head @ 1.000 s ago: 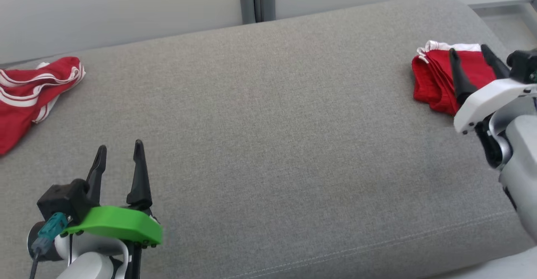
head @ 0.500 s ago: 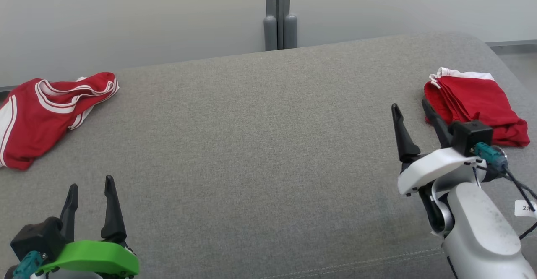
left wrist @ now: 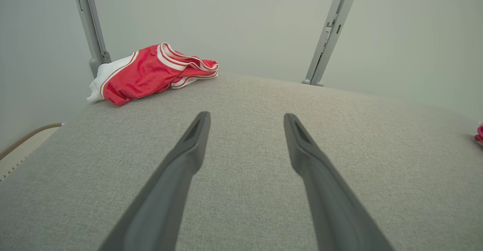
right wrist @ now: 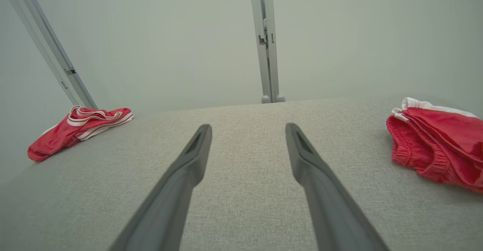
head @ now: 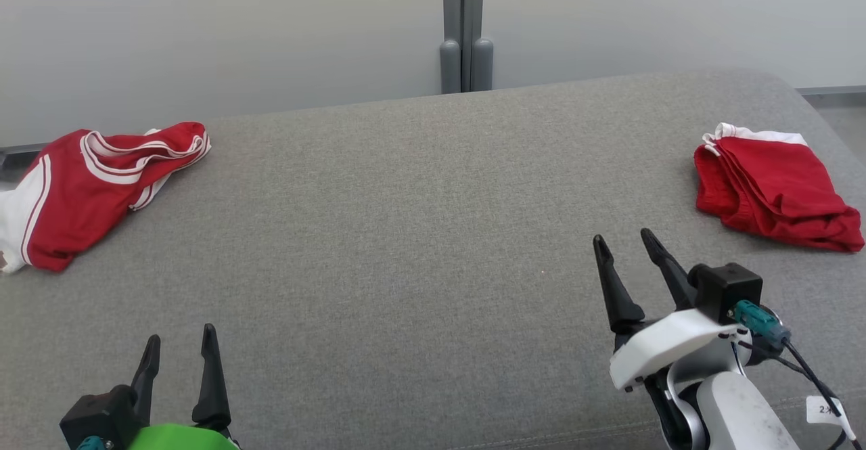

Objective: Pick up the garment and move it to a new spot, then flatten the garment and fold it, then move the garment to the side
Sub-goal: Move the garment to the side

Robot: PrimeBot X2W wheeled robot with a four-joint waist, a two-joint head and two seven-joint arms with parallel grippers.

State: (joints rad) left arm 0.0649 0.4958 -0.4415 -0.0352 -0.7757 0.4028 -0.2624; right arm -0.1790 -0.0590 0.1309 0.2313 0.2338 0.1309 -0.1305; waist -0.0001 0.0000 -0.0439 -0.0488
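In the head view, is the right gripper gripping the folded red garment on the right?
No, the right gripper stands open and empty over the bare grey cushion, apart from the folded red garment.

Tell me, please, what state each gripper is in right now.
Left gripper: open, holding nothing.
Right gripper: open, holding nothing.

Bright, even, diffuse light; soft faint shadows (wrist views bowed at edges), no glare.
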